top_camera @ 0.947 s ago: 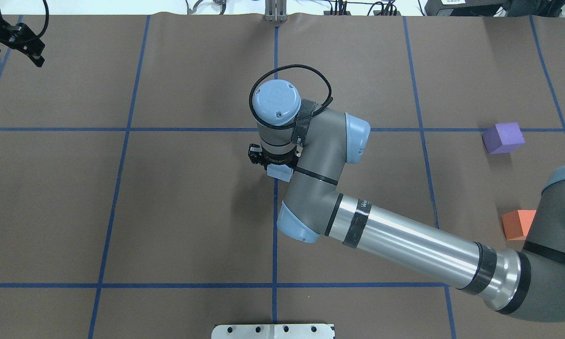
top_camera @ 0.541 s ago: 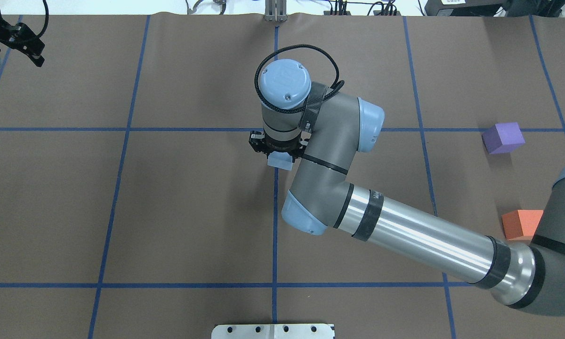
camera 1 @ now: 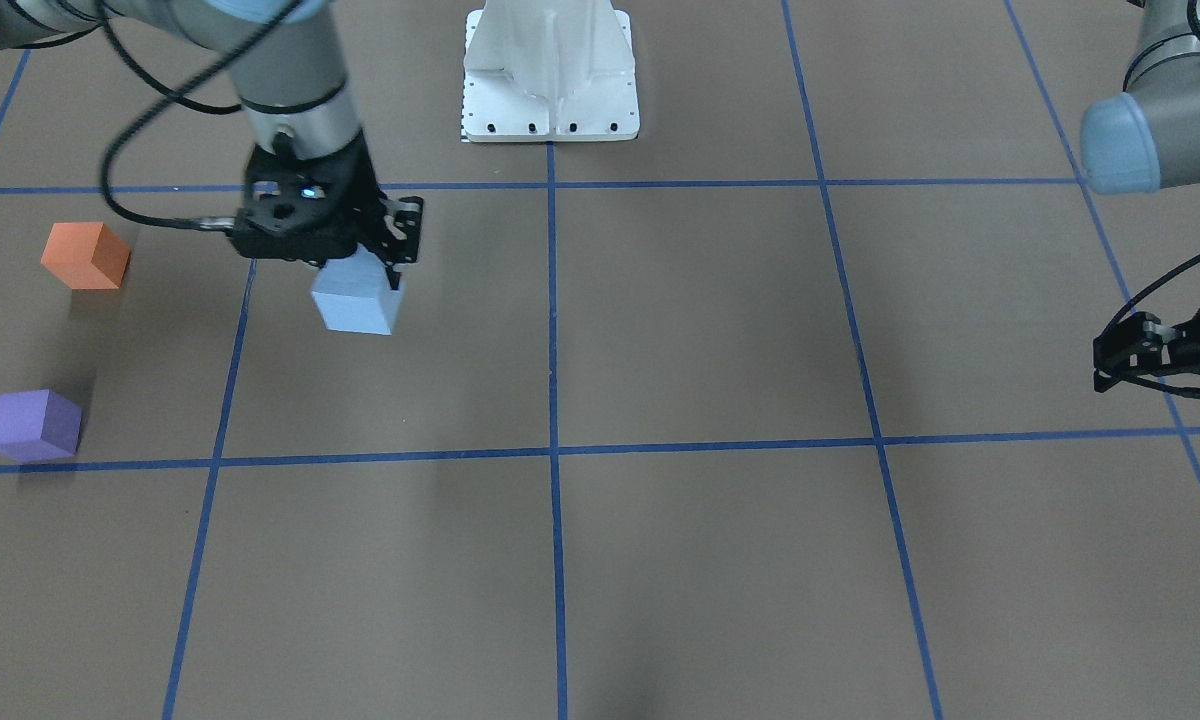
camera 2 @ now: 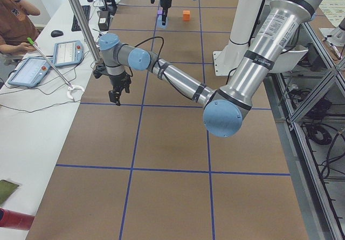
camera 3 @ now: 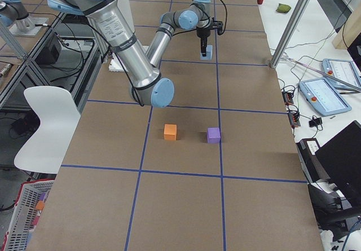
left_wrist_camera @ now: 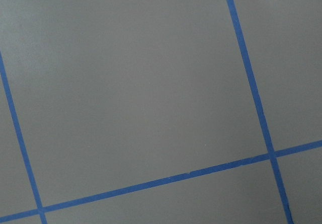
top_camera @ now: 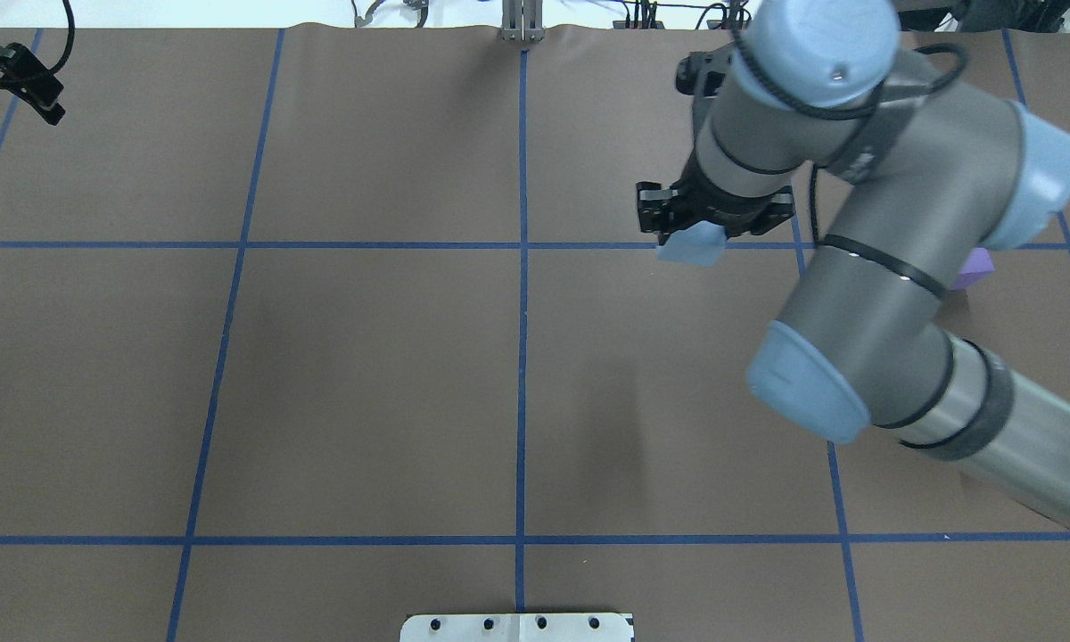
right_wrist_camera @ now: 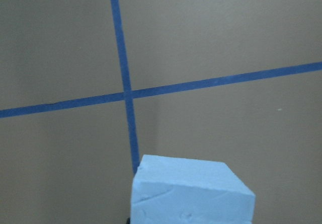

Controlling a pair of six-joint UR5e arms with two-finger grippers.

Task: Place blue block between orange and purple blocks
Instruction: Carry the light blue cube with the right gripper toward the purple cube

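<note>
Right gripper is clamped across the top of the pale blue, foam-looking cube, which hangs clear of the brown taped table, well apart from the orange cube and purple cube. It looks light, slightly squashy and matte, so opposite flat faces suit best. Left gripper is parted and empty.

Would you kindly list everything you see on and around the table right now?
blue block: one, light blue, held by the right gripper.
orange block: one, orange, on the table, robot's right end.
purple block: one, purple, on the table, apart from the orange block.
table: one, brown, blue tape grid.
chair: one, white, beside the table.
right gripper: one, black, shut on the blue block.
left gripper: one, black, empty, robot's left end.
</note>
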